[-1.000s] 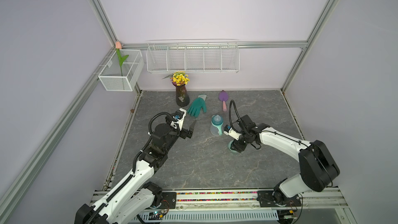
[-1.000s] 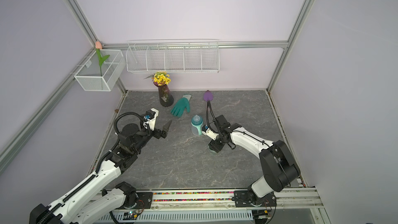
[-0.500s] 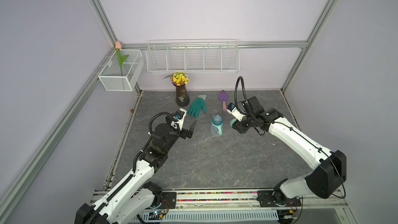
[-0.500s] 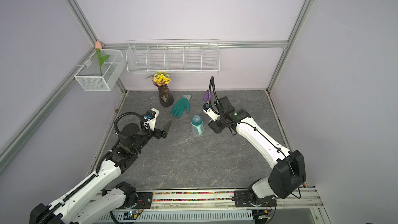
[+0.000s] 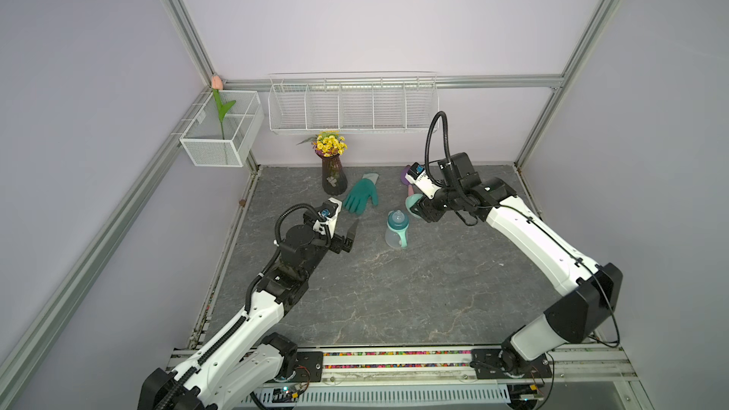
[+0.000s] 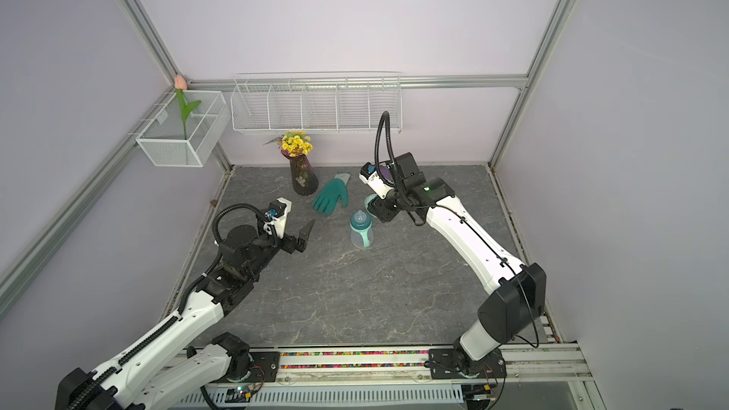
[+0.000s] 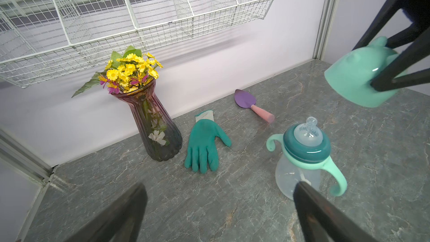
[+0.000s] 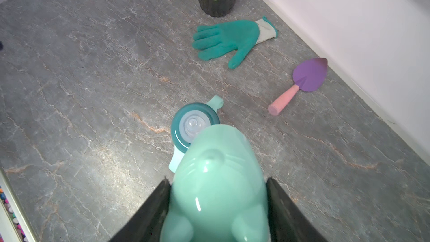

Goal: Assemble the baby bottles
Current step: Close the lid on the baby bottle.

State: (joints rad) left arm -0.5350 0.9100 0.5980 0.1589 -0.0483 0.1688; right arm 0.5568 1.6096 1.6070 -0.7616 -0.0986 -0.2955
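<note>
Mint domed cap [image 7: 349, 80] is clamped by its sides in the right hand [image 8: 218, 180], jaws partly closed on it. It hangs tilted in the air just beside the bottle [image 5: 396, 230], not yet centred. Bottle stands upright on the surface [image 5: 394, 301], with teal collar [image 7: 307, 150], nipple [image 7: 308, 131] and handle ring [image 7: 335, 175] already on. Left hand [image 7: 220, 188] is spread wide, empty, near the bottle. Step: capping, likely the last. Next: level the cap, line it over the nipple, press onto the collar. Bottle may tip; left hand could brace it.
</note>
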